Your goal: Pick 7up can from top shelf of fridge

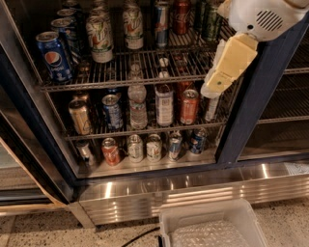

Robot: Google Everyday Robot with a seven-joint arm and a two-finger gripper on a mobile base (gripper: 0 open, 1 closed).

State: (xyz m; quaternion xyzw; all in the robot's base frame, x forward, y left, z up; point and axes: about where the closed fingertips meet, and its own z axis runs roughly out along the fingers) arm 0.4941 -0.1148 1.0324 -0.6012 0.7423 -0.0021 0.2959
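Two rows of whitish 7up cans with green lettering stand on the top shelf (145, 70), one from the front (100, 36) and one from farther back to its right (133, 25). The fridge (251, 111) has a dark navy frame and wire racks. My gripper (216, 86), with cream-coloured fingers on a white arm (260, 18), hangs in front of the right end of the top shelf, pointing down and left. It is well to the right of both rows of 7up cans and touches nothing.
A blue Pepsi can (54, 55) stands at the shelf's left front. Red and dark cans (182, 14) stand at the back right. Lower racks hold cans and a water bottle (138, 103). A white bin (212, 226) sits on the floor below the ribbed steel base (193, 188).
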